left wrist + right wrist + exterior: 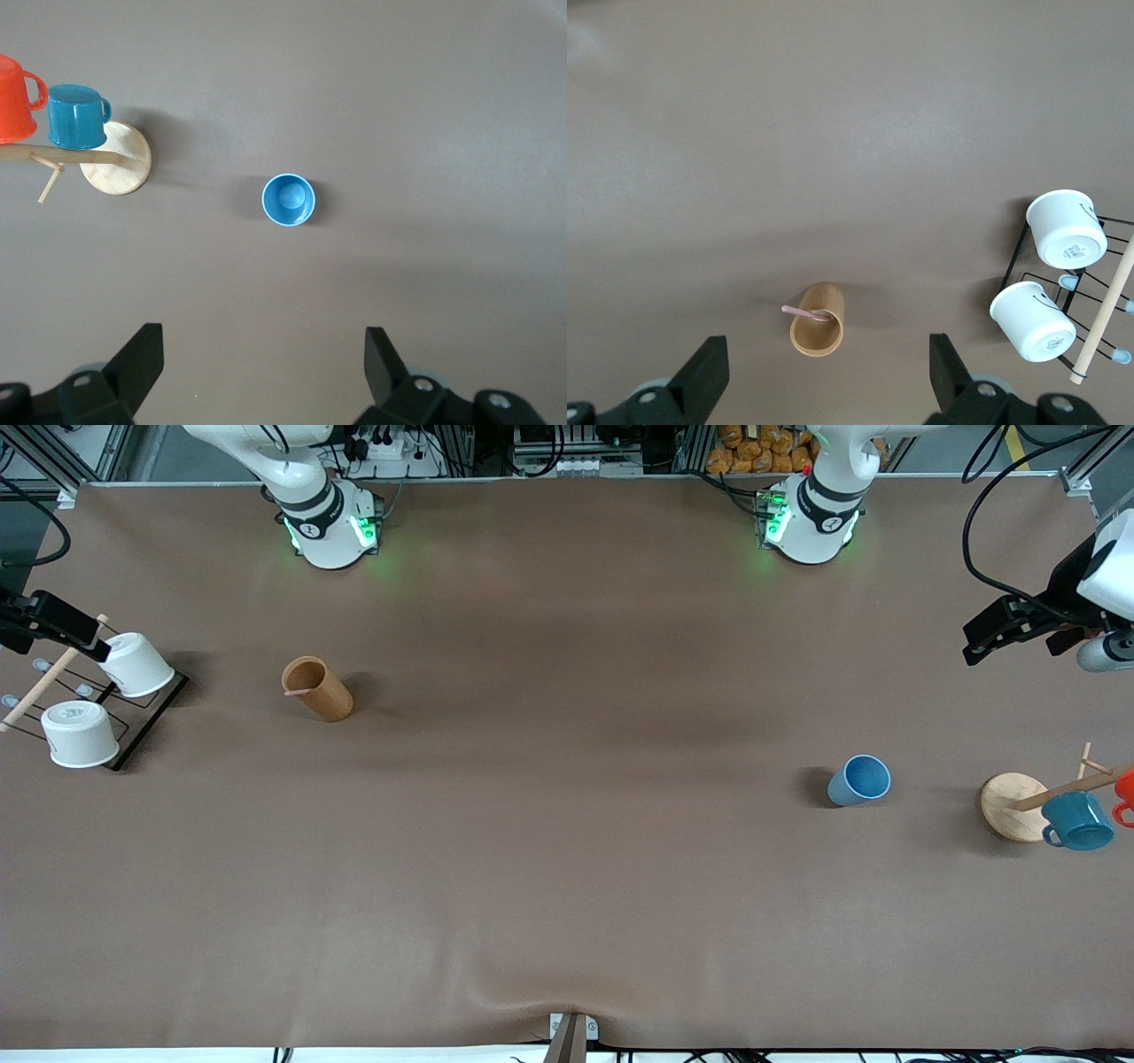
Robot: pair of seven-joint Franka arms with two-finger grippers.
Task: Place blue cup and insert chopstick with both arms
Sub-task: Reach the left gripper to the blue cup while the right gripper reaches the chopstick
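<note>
The blue cup [859, 780] stands upright with its mouth up, toward the left arm's end of the table; it also shows in the left wrist view [288, 199]. The pink chopstick [298, 691] rests in a brown wooden cup [316, 688] toward the right arm's end, with its tip over the rim; the right wrist view shows both the chopstick [799, 312] and the wooden cup [817, 320]. My left gripper [1010, 638] [263, 354] is open and empty, held high at its end of the table. My right gripper [53, 624] [827, 367] is open and empty, high over the table.
A black wire rack [142, 722] holding two white cups [135, 664] [80, 733] stands at the right arm's end. A wooden mug tree [1010, 806] with a teal mug [1076, 821] and an orange mug [1125, 788] stands at the left arm's end, beside the blue cup.
</note>
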